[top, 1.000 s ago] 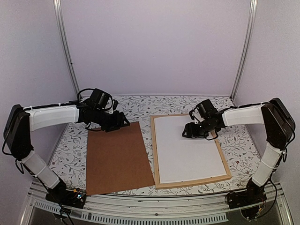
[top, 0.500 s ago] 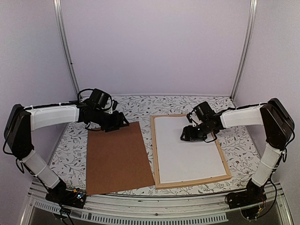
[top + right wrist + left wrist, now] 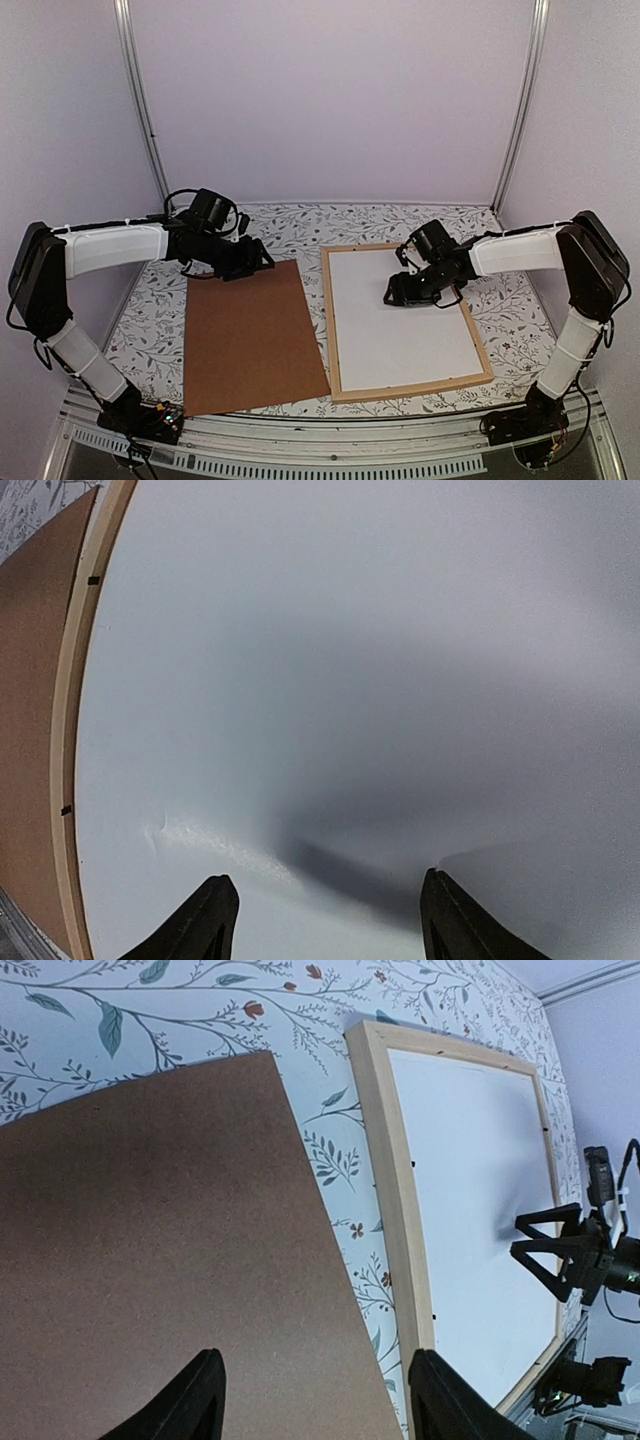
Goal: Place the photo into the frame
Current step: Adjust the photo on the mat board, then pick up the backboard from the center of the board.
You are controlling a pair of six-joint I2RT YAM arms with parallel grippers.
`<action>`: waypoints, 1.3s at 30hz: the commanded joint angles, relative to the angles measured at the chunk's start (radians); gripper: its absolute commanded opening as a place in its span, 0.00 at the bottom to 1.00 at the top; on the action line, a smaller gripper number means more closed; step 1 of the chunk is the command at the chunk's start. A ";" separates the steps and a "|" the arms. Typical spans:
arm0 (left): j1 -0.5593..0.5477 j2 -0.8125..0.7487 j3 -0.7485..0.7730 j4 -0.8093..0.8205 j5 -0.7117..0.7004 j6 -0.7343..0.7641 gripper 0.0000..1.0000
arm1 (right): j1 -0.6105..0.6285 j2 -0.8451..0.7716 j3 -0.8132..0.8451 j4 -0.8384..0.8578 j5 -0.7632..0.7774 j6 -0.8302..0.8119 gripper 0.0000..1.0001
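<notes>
The frame, thin light-wood bars, lies flat on the right half of the table. A plain white sheet fills it; it looks like the photo lying white back up, with no print showing. My right gripper hovers low over the far part of that sheet, jaws open and empty; in the right wrist view the gripper casts a shadow on the photo beside the frame's bar. My left gripper is open and empty over the far edge of the brown backing board.
The brown board lies left of the frame, a narrow strip of floral tablecloth between them. Metal posts stand at the back corners. The table's front rail runs along the near edge.
My right gripper has slid a little nearer over the white sheet. The left arm has stayed put.
</notes>
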 commanded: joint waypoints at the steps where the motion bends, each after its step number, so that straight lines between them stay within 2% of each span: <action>1: 0.014 0.006 -0.005 0.010 0.000 0.020 0.66 | 0.012 -0.029 -0.003 -0.021 0.001 0.001 0.66; 6: 0.025 -0.007 0.009 -0.020 -0.035 0.045 0.67 | 0.012 -0.052 0.022 -0.034 -0.005 0.000 0.67; 13: 0.072 -0.042 0.013 -0.060 -0.061 0.089 0.75 | 0.012 -0.118 0.083 -0.079 0.001 -0.009 0.71; 20: 0.245 -0.079 -0.060 -0.068 0.086 0.132 0.76 | 0.057 -0.129 0.157 -0.084 -0.044 -0.011 0.76; 24: 0.339 -0.082 -0.095 -0.078 0.135 0.185 0.78 | 0.134 -0.052 0.243 -0.084 -0.055 -0.006 0.77; 28: 0.413 -0.095 -0.123 -0.079 0.143 0.205 0.91 | 0.207 0.058 0.337 -0.069 -0.083 0.009 0.77; 30: 0.439 -0.107 -0.144 -0.071 0.147 0.205 0.94 | 0.241 0.117 0.392 -0.068 -0.097 0.013 0.77; 39: 0.536 -0.075 -0.215 -0.105 0.167 0.204 0.91 | 0.345 0.341 0.547 -0.045 -0.157 0.077 0.75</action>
